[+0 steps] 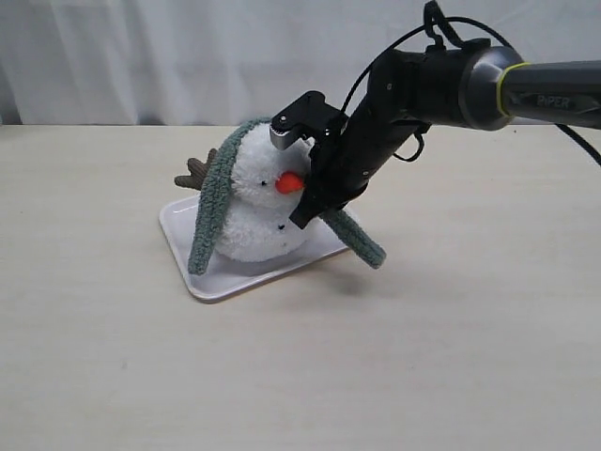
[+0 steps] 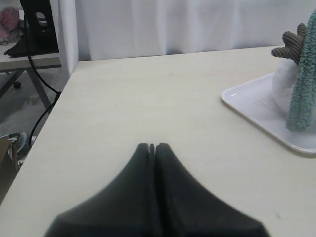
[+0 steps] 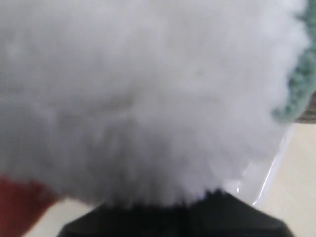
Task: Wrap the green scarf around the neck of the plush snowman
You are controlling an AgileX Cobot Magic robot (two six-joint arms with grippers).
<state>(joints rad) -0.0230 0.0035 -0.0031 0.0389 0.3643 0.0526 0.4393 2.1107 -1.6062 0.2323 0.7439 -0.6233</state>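
The plush snowman [image 1: 258, 211] stands leaning on a white tray [image 1: 202, 277], orange nose [image 1: 289, 182] pointing right. The green scarf [image 1: 211, 211] lies over the top of its head. One end hangs down its left side to the tray, and the other [image 1: 362, 240] trails right onto the table behind the arm. My right gripper [image 1: 302, 218] presses into the snowman's front below the nose. In the right wrist view white fur [image 3: 148, 89] hides the tips, and the jaws read as one dark mass [image 3: 163, 205]. My left gripper [image 2: 152, 145] is shut and empty, well above bare table, left of the tray [image 2: 252, 106].
A brown branch arm [image 1: 194, 173] sticks out at the snowman's back left. The pale table has a white curtain behind it. The left wrist view shows the table's side edge, with a cable and a stand [image 2: 34, 29] beyond it.
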